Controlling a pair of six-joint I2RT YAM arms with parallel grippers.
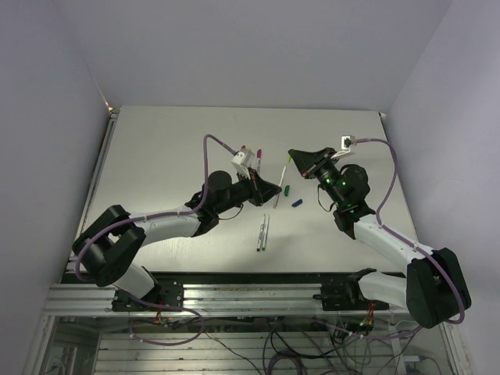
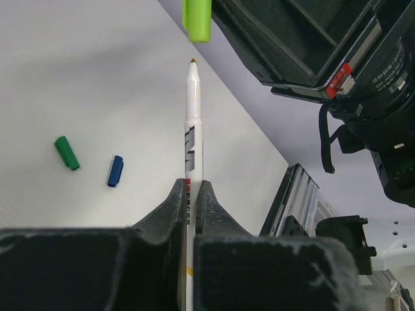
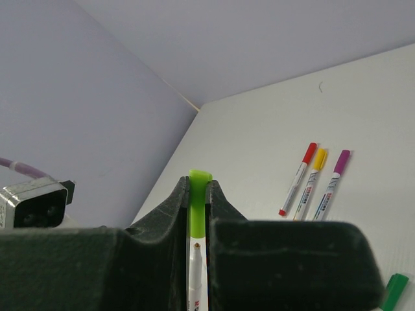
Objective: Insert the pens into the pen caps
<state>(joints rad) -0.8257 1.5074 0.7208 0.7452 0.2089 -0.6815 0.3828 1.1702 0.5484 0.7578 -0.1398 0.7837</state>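
Left gripper (image 2: 190,184) around pen (image 2: 193,110), near lime cap (image 2: 196,19)

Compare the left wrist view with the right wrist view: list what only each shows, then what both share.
Only the left wrist: the blue cap on the table, and the left gripper shut on the pen. Only the right wrist: the red pen, yellow pen and purple pen, all capped, lying side by side. Both: that pen, the lime cap in the right gripper, and a green cap.

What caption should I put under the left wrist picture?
Left gripper pinches a pen, tip pointing at the lime cap ahead.
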